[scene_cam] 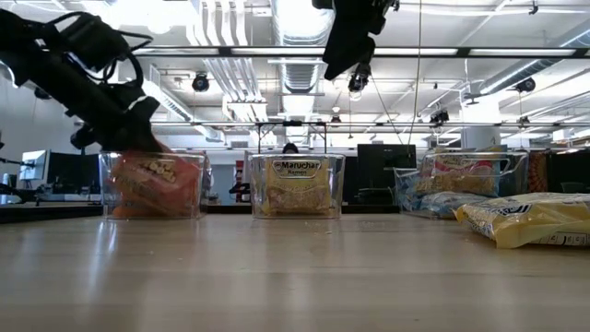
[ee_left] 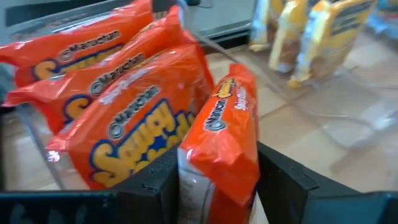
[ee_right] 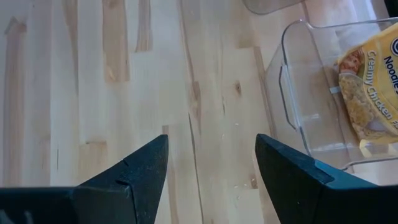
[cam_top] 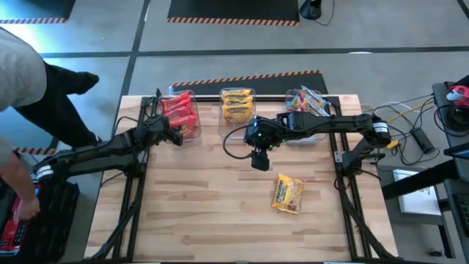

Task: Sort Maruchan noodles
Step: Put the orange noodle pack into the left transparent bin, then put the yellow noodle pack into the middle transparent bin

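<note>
1. A pale wooden counter [cam_top: 220, 205] stands on a grey floor marked with striped tape; a person [cam_top: 22, 81] in a light top bends at its left edge
2. Three clear bins line the far side: the left bin [cam_top: 192, 130] holds red packets [cam_top: 180, 111], the middle bin [cam_top: 237, 125] holds yellow packets [cam_top: 237, 103], the right bin [cam_top: 293, 99] holds multicoloured packets [cam_top: 314, 101]
3. One yellow packet [cam_top: 287, 193] lies flat on the counter, right of centre, well apart from the bins
4. The left tool [cam_top: 176, 136] is at the left bin; a red packet [ee_left: 221, 134] stands upright between its fingers [ee_left: 152, 183], beside the other red packets; whether the fingers press on it or have let go I cannot tell
5. The right tool [cam_top: 259, 158] hangs above bare counter in front of the middle bin, its fingers [ee_right: 140, 171] spread wide with nothing between them
</note>
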Available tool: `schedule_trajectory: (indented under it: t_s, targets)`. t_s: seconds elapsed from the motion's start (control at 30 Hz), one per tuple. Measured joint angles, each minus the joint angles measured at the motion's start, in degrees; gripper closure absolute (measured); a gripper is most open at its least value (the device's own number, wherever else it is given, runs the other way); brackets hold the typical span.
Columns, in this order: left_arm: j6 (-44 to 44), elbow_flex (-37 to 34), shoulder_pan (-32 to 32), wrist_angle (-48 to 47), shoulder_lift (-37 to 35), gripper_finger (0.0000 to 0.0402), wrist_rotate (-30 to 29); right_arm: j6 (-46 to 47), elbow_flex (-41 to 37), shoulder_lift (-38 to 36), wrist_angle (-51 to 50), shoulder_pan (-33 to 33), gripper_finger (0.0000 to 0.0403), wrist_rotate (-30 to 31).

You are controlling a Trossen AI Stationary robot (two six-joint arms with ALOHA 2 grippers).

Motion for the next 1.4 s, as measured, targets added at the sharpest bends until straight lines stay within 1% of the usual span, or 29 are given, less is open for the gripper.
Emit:
schedule_trajectory:
  t_s: [0.17,0.2,0.3,0.37,0.5,0.63,0.7,0.77,0.87,0.97,1.1,1.13,1.23,1.4]
  targets:
    - [0.05,0.38,-0.01,-1.45,1.78,0.0218,-2.16,0.00,0.00,0.00,-0.34,-0.04,0.0174,0.00]
    - [0.10,0.59,-0.01,-1.87,2.02,0.0212,-3.62,0.01,0.00,0.00,-0.43,-0.04,0.0174,0.00]
    - [0.50,1.46,0.01,-3.02,2.54,0.0194,-10.40,0.68,0.00,0.00,-0.46,-0.04,0.0174,0.00]
    - [0.53,2.50,0.03,-3.38,2.57,0.0183,-12.66,1.45,0.00,0.00,-0.50,-0.04,0.0174,0.00]
    - [2.16,5.03,-0.01,-3.54,2.64,0.0167,-12.94,2.33,0.00,0.00,-1.21,-0.04,0.0174,-0.01]
    - [3.46,8.52,0.01,-3.39,3.18,0.0161,-12.76,5.21,0.00,0.00,-4.32,-0.04,0.0174,-0.06]
    - [2.55,10.45,0.01,-3.35,3.78,0.0161,-10.77,7.44,0.00,0.00,-7.13,0.08,0.0174,-0.07]
    - [1.32,12.24,0.01,-3.09,4.64,0.0161,-6.62,10.28,-0.06,0.00,-9.38,0.34,0.0174,-0.07]
    - [-0.12,14.51,-0.03,-1.93,6.39,0.0161,1.22,15.26,-0.76,0.00,-11.68,1.30,0.0174,-0.15]
    - [-0.11,15.40,-0.30,2.59,8.40,0.0161,8.07,18.68,-2.01,0.00,-14.67,2.90,0.0174,-0.53]
    - [-0.20,15.26,-1.35,9.29,11.02,0.0161,14.90,21.16,-5.22,-0.02,-18.28,5.92,0.0174,-0.88]
    - [-0.53,15.20,-1.70,10.30,11.60,0.0161,16.06,21.63,-6.18,-0.02,-18.50,6.64,0.0174,-1.50]
    - [-1.17,15.19,-3.03,10.83,13.39,0.0161,17.16,21.94,-9.27,-0.02,-18.45,8.57,0.0174,-4.99]
    - [-1.77,15.41,-6.62,12.87,15.88,0.0161,17.33,20.86,-14.46,-0.02,-18.52,11.11,0.0174,-9.91]
